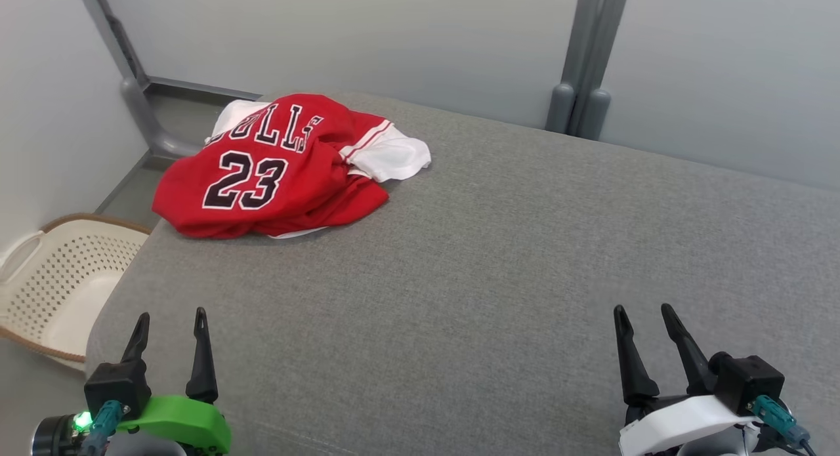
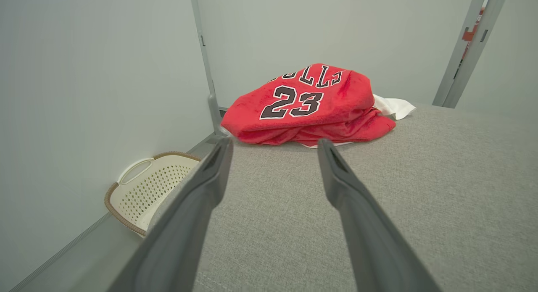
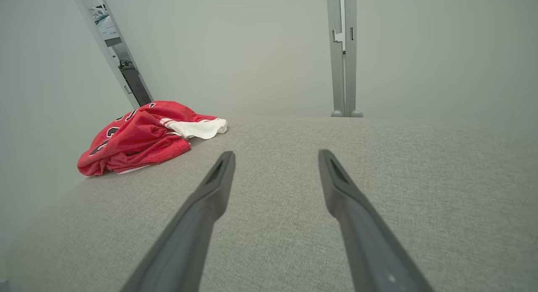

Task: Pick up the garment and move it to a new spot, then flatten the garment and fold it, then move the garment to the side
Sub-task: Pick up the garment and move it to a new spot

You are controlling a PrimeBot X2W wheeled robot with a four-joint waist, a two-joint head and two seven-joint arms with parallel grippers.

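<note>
Nearest, the left claw [image 1: 172, 313] and the right claw [image 1: 642, 306] hover spread and empty over the near edge of the grey fabric-covered counter [image 1: 492, 259]. Farther off, the red garment [image 1: 262, 174] lies crumpled at the counter's far left corner, well apart from both claws. A cream basket [image 1: 59, 279] sits on the floor to the left.

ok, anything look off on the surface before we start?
Just the red jersey: it is bunched in a heap at the far left corner of the grey surface, and its left edge seems to hang over the side. Nothing looks spilled or damaged.
</note>
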